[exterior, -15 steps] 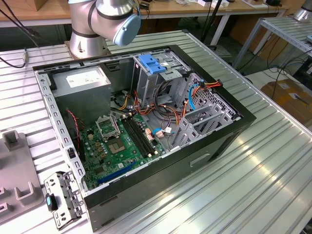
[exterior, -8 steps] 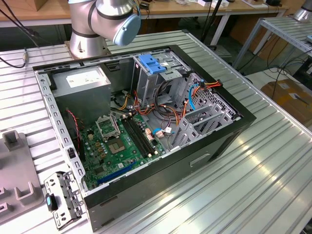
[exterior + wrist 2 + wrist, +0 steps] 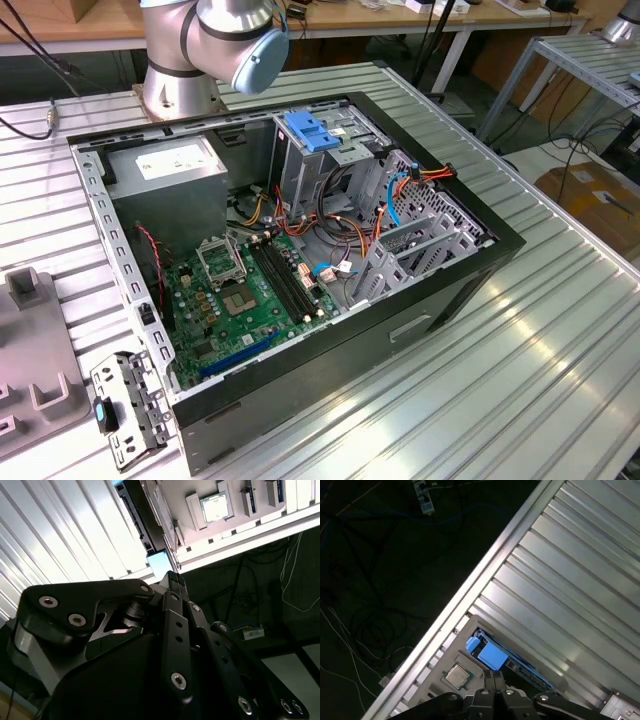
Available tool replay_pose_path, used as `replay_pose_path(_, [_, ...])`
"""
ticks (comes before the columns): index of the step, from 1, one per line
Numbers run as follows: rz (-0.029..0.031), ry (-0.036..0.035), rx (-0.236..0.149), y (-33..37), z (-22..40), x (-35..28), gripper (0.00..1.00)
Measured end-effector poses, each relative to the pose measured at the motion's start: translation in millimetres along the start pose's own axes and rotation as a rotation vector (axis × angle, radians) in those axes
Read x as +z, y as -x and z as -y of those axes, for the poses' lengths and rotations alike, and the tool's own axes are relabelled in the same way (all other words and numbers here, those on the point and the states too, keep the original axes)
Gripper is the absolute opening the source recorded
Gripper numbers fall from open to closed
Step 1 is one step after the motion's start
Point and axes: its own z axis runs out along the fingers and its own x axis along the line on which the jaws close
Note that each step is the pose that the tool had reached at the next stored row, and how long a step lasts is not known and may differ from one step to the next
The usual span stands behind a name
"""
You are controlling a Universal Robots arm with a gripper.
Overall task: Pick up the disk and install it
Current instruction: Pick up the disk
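- The disk [image 3: 492,656] is waiting outside the computer case [image 3: 300,250], which is lying open.
- It is sitting in a grey tray [image 3: 451,647], not yet lifted.
- The gripper [image 3: 494,673] is hovering at its blue handle, fingers pressed together; pickup is in hand, and grasping is calling for spread fingers.

silver-grey robot arm [image 3: 170,40] of thick round tubes, with a pale blue round cap [image 3: 262,52] on the joint [image 3: 228,25] just above its base [image 3: 175,98]. matte black metal pincer [image 3: 172,577], built of flat hinged bars [image 3: 175,630] studded with small silver screws [image 3: 178,680].
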Motion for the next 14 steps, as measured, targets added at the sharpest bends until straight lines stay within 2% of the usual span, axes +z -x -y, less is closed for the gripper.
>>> replay_pose_path(5, [-0.0026, -0.0003, -0.054, 0.0, 0.0, 0.0, 0.11])
replay_pose_path(13, [-0.0033, -0.0004, -0.067, 0.0, 0.0, 0.0, 0.11])
replay_pose_path(14, [-0.0052, -0.0006, -0.108, 0.0, 0.0, 0.0, 0.11])
